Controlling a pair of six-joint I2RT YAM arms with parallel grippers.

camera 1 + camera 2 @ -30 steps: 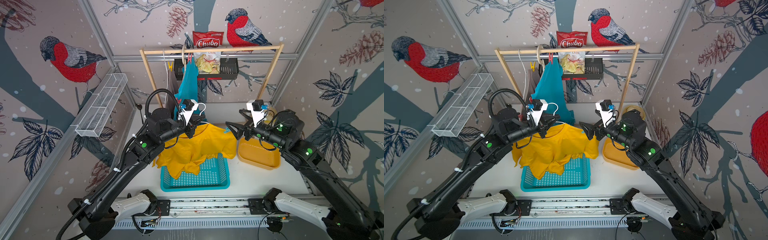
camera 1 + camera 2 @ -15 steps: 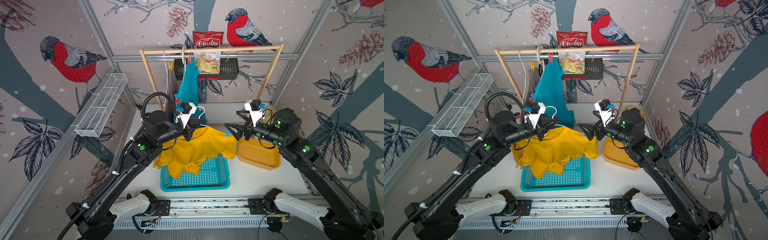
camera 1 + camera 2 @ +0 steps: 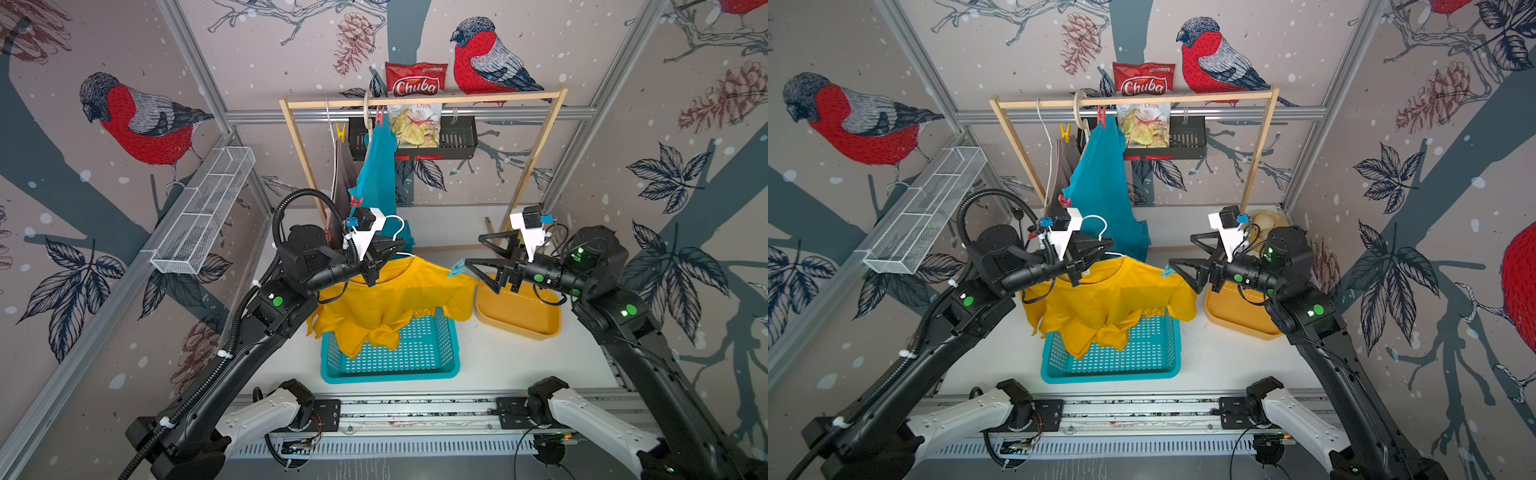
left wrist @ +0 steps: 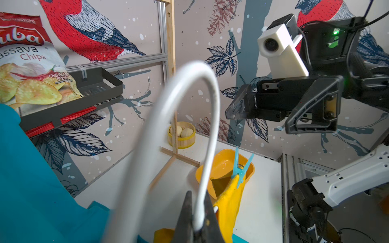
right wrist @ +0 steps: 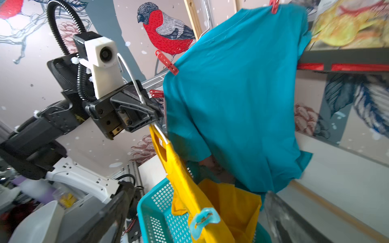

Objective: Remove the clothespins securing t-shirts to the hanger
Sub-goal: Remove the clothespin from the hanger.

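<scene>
A yellow t-shirt (image 3: 386, 299) hangs on a white hanger (image 4: 210, 126). My left gripper (image 4: 199, 218) is shut on the hanger's wire just below the hook. A light blue clothespin (image 3: 456, 268) clips the shirt's shoulder on the side towards my right gripper (image 3: 473, 251). That gripper is open. In the right wrist view the clothespin (image 5: 205, 218) lies between its spread fingers; contact cannot be told. A teal t-shirt (image 3: 376, 166) hangs on the wooden rack (image 3: 419, 101), held by red clothespins (image 5: 167, 62). A yellow clothespin (image 3: 340, 132) sits on another hanger beside it.
A teal basket (image 3: 415, 357) stands under the yellow shirt, whose hem droops into it. An orange tray (image 3: 519, 311) lies below the right gripper. A black shelf (image 3: 457, 137) with a chips bag hangs behind the rack. A wire basket (image 3: 203, 212) is fixed on the left wall.
Both arms have shifted only slightly. The left gripper still holds the hanger, and the right gripper stays open at the blue clothespin.
</scene>
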